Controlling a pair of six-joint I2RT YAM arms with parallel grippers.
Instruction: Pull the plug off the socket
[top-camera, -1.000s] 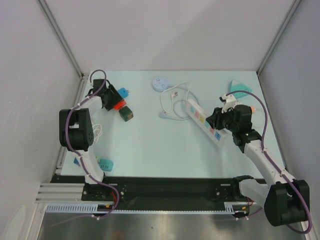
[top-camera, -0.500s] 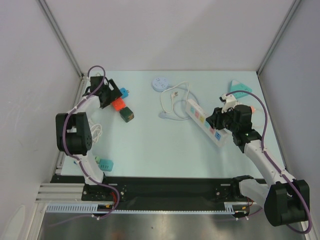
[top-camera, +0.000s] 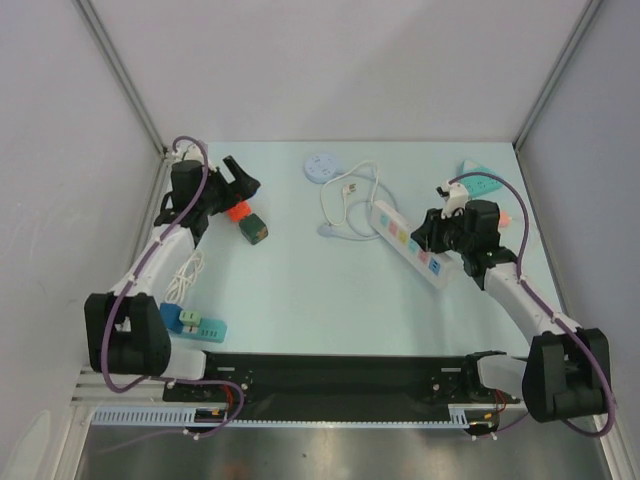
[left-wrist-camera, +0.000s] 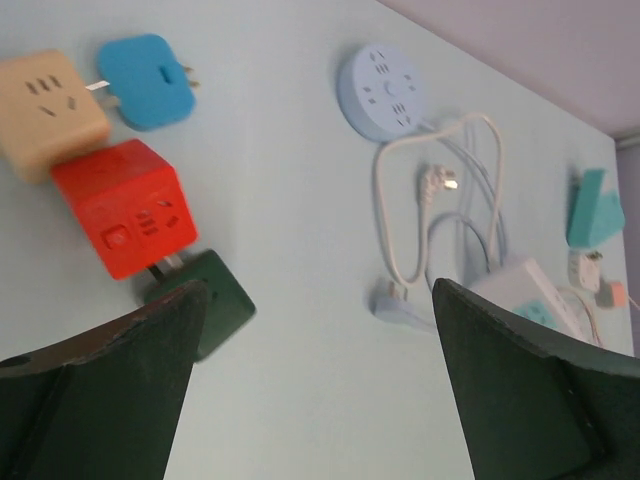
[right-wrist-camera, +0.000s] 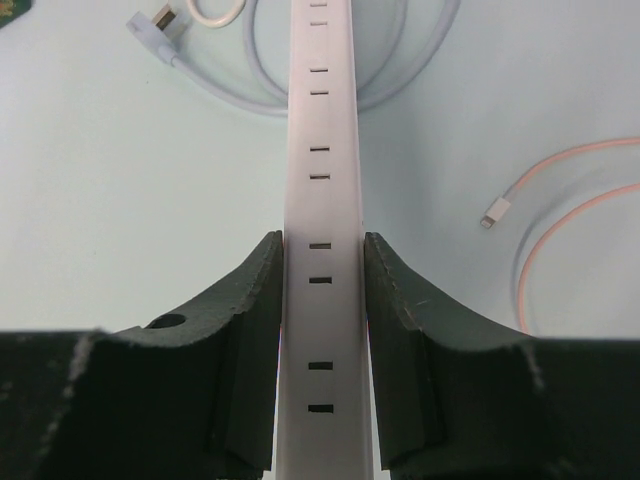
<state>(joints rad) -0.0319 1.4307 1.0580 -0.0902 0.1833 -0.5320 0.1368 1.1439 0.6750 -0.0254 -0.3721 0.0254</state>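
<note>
Both fingers of the right end effector clamp the power strip.

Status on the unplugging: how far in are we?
Done: the right gripper is clamped across the white power strip. In hand: the left gripper is open and empty, hovering near the red cube. Left: the dark green plug lies loose beside that cube and the pull is done, so only letting go of the strip and backing off are still to do.
</note>
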